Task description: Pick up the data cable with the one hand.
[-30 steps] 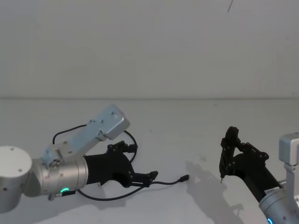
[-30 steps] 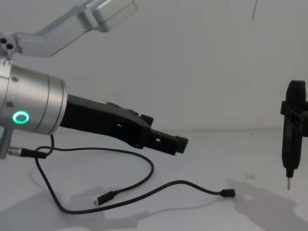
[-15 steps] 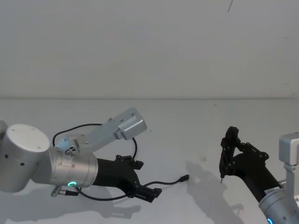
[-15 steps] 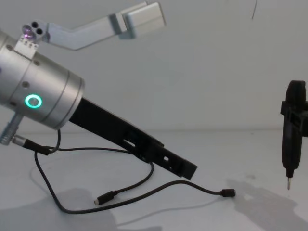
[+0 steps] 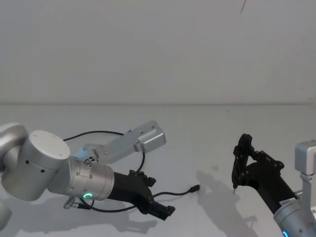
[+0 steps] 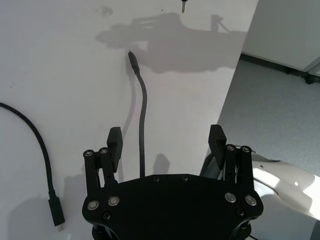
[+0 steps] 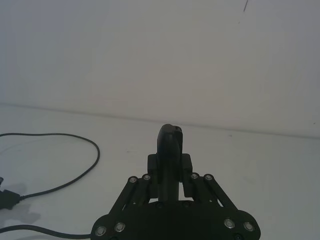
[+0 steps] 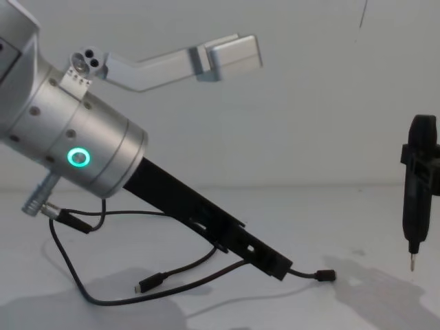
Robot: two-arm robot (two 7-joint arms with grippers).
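I have the left gripper tilted steeply down, its tips low over the white table near the table's front edge, the green ring lit on the silver cylinder behind it. In the left wrist view the left gripper has its 2 fingers spread wide, with nothing between the pads except the data cable, which arches up off the table and runs up through the gap, closer to 1 finger than the other. I cannot tell whether the fingertips touch the table or the cord. From the chest view the data cable sweeps in a loose loop under the left arm, passes beneath the left gripper, and ends in a small plug just past the tips on the right. Its other plug lies on the table nearer me, under the arm. The right gripper is parked well apart on the right, roughly level, fingers closed on an upright black tool, its metal tip pointing down above the table.
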